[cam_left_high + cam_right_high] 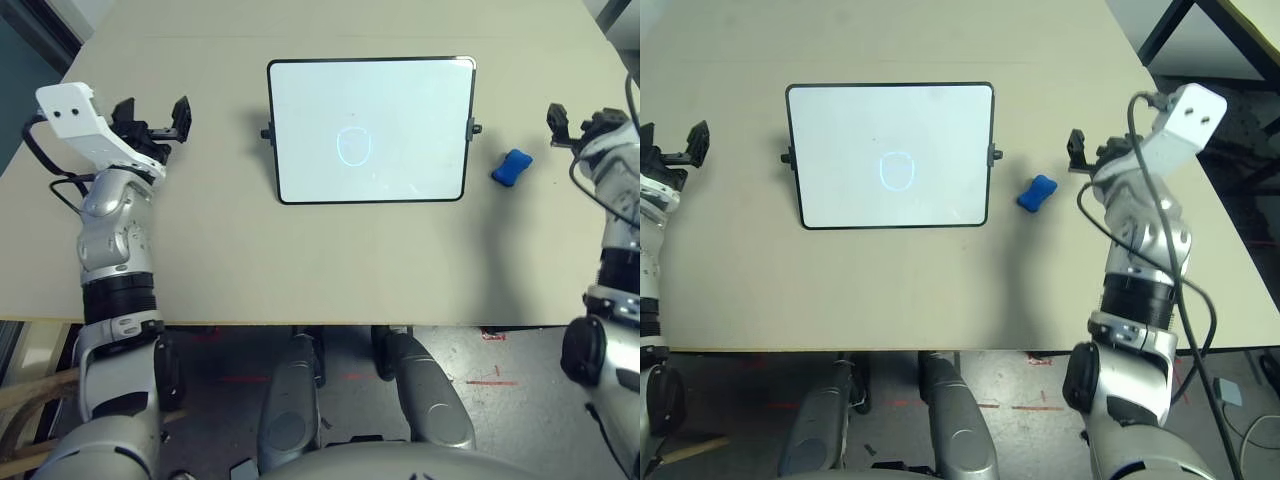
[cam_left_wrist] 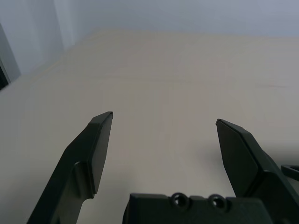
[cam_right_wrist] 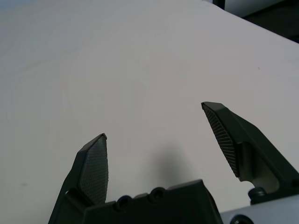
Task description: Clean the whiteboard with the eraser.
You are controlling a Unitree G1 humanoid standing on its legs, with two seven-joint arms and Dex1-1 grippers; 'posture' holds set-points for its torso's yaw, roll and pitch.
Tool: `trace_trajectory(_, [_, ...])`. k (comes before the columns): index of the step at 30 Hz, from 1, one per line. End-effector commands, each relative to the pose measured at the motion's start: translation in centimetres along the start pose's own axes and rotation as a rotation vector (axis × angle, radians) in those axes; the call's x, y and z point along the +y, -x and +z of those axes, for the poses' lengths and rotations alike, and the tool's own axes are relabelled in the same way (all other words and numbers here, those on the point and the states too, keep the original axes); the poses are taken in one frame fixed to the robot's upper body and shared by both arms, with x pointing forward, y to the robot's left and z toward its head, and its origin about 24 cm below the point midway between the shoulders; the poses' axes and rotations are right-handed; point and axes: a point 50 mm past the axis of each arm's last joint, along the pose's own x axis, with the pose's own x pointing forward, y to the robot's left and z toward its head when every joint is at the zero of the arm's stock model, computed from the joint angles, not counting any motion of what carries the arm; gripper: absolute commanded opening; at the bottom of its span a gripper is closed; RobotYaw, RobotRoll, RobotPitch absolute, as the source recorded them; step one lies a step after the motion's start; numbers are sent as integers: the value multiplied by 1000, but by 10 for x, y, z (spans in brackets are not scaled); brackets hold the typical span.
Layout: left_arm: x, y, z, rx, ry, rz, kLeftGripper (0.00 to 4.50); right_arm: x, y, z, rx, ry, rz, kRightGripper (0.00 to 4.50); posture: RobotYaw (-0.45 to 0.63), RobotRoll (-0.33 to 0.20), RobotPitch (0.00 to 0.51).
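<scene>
Whiteboard (image 1: 410, 120) bears a pale blue loop (image 1: 354, 146)

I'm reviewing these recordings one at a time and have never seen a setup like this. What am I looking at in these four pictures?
This is a humanoid robot with two silver arms, working at a pale table. Two pictures come from its left and right eyes, looking down at the same scene. The other two come from cameras on its wrists, each looking along that arm's own two black fingers.

On the table lies a rectangular whiteboard with a thin black frame, bearing a small light-coloured loop. To its right rests a small bright blue eraser with a pinched waist, not touching it.

The left gripper and right gripper are both open, with nothing between their fingers, so nothing is held.
</scene>
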Motion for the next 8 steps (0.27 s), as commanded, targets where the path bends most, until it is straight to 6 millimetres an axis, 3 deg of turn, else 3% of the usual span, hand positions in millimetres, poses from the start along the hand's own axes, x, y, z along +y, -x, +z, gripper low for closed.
trace_trajectory(1, [12,7,-8,17,-40,24,4500,-19,3,-20,-10,-16,-42,4478,-31,0,331])
trace_trajectory(8, [30,17,-30,42,-48,129,4500,-33,0,-44,-17,-33,-39,4478,-41,0,259])
